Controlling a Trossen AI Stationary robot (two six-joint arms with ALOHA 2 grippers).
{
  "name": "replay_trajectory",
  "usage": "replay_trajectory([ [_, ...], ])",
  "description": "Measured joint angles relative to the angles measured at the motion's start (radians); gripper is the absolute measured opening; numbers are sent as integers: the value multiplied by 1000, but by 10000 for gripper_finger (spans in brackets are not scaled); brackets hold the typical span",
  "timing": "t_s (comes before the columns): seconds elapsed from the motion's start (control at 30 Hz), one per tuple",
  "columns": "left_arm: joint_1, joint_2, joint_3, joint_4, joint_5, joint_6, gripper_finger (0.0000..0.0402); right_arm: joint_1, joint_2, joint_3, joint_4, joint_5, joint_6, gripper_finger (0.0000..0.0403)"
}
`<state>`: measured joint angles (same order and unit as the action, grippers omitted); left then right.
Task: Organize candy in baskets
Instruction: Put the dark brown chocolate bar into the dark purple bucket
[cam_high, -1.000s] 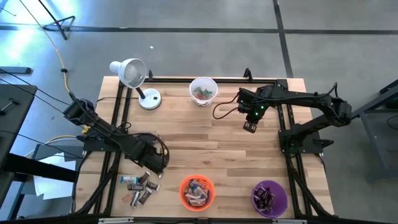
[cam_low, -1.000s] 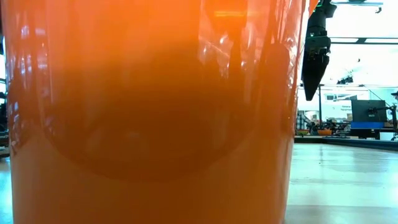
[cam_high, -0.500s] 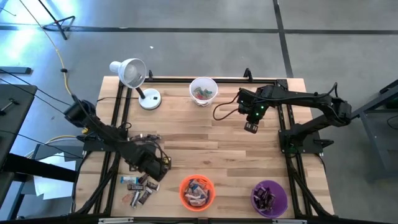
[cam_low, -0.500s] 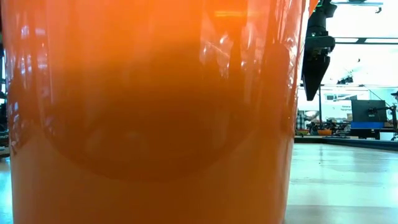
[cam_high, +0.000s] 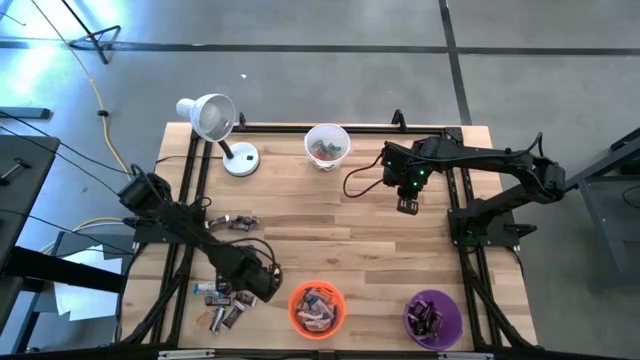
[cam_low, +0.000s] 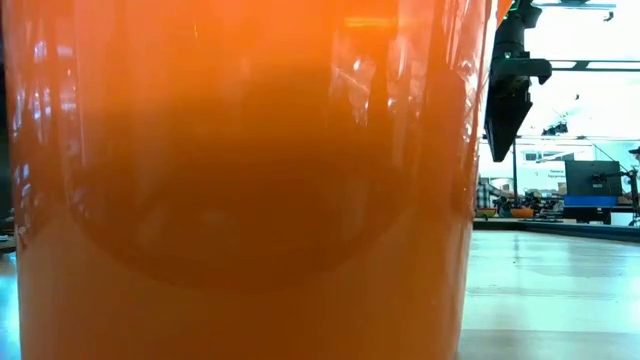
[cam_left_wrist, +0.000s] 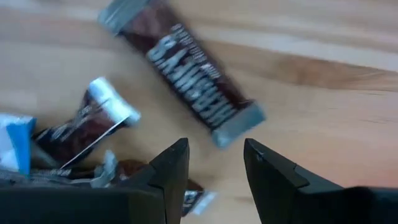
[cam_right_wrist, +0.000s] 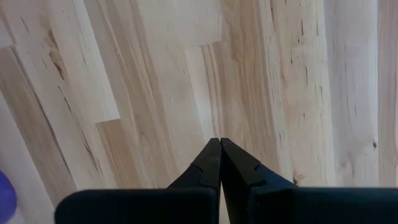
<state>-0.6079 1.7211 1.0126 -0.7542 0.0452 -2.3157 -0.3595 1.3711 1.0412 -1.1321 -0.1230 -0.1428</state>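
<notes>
**Readable text: one candy wrapper only**

Left wrist view: dark brown candy bar (cam_left_wrist: 186, 78) with silver ends lies on the tabletop (cam_left_wrist: 323, 93); white block lettering runs along the wrapper, blurred, reads as "HERSHEY'S". Smaller line of print beside it, too blurred to read. Other wrapped pieces (cam_left_wrist: 87, 127) nearby show faint print, not legible. High view: wrappers in the pile (cam_high: 222, 303) too small to read. Low and right wrist views: no text legible.

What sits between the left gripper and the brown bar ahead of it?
Nothing visible. The left gripper stands open above the wood, with the brown bar lying clear just beyond its fingertips; other candy lies off to one side.
</notes>
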Motion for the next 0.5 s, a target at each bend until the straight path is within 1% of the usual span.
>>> replay_trajectory([
  [0.1,4,14,0,12,34,-24,143,0,0,0,0,0,-4,0],
  [0.2,16,17,1,27,23,-29,143,0,0,0,-4,0,-18,0],
  [0.33,40,17,3,51,-30,-25,143,0,0,0,-4,0,-17,0],
  [0.5,68,17,5,22,-8,-45,143,0,0,0,-4,0,-16,0],
])
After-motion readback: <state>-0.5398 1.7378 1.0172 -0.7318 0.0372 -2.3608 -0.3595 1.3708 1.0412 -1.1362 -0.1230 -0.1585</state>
